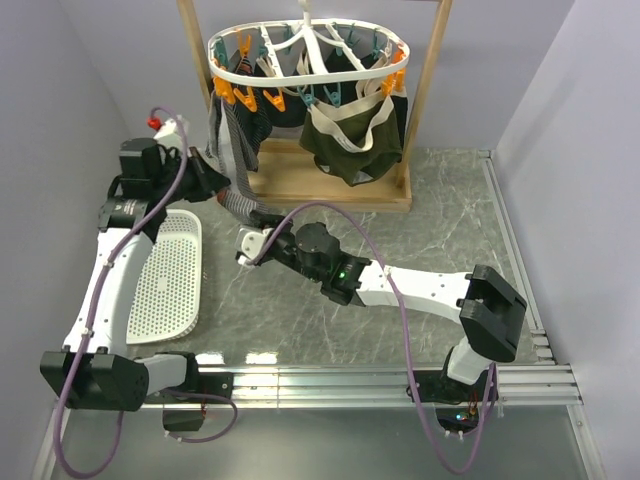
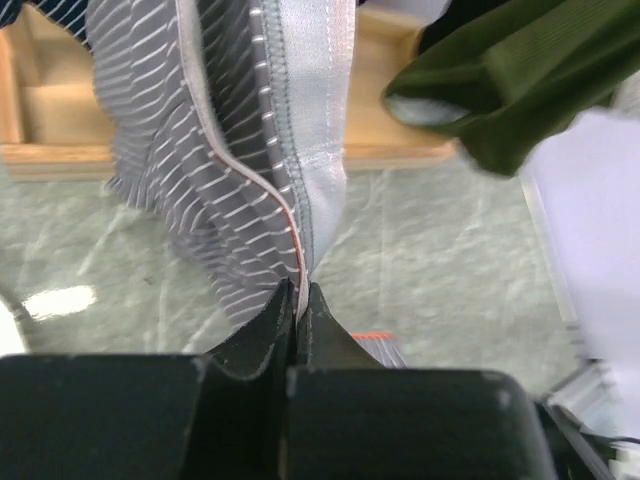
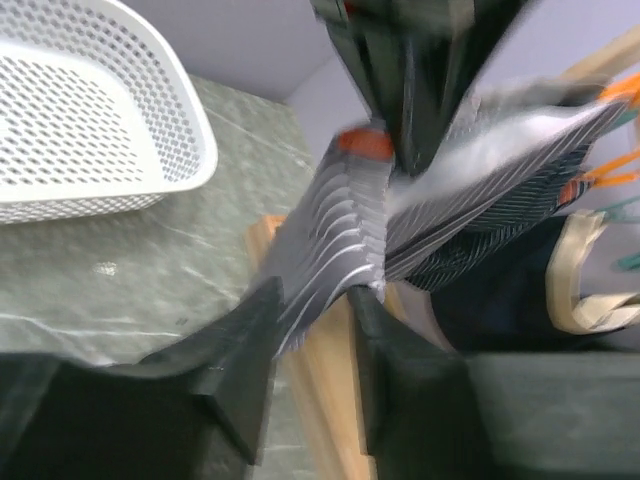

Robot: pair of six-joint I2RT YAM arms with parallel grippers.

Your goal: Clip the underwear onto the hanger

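- Left arm [image 1: 105,290]: base at the near edge, white link rising toward 12 o'clock, wrist bent toward 3 o'clock.
- Left gripper [image 2: 297,300]: black fingers pressed together, tips pointing to 12 o'clock in the wrist view, pinching an edge of the underwear [image 2: 200,150].
- Right arm [image 1: 420,290]: dark elbow at 1 o'clock of its base, white forearm stretched low toward 9 o'clock.
- Right gripper [image 3: 315,295]: jaws standing apart, tips toward 12 o'clock in its wrist view.

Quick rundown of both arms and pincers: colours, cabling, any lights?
White link shells, black joint housings on left arm and right arm, lilac cables looping alongside. Small green light near the right wrist. Matte black, wedge-tipped left pincer and right pincer.
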